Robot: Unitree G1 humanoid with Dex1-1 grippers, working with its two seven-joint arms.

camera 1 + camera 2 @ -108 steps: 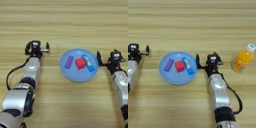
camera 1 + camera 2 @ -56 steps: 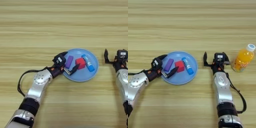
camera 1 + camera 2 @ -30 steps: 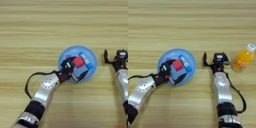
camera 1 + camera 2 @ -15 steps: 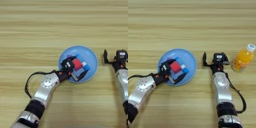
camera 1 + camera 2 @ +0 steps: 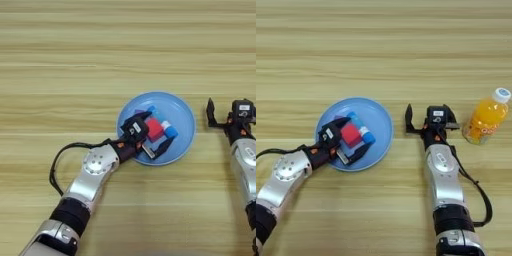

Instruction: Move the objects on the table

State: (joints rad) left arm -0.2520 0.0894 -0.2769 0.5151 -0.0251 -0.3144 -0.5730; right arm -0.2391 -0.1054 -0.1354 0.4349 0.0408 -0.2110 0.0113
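My left gripper (image 5: 152, 135) straddles the red cube (image 5: 154, 129) on the light-blue plate (image 5: 182, 117), fingers apart (not yet clamped); I should centre, then squeeze gently.

A red cube (image 5: 350, 135), blue-and-white cylinder (image 5: 362, 129) and purple block (image 5: 140, 111) on a light-blue plate (image 5: 181, 120); orange bottle (image 5: 485, 124).

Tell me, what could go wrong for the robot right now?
The left gripper sits around the red cube inside the blue plate, with the glue stick right beside it. Lifting might knock the stick or drag the plate. The right gripper rests near the orange bottle; a swing could topple it.
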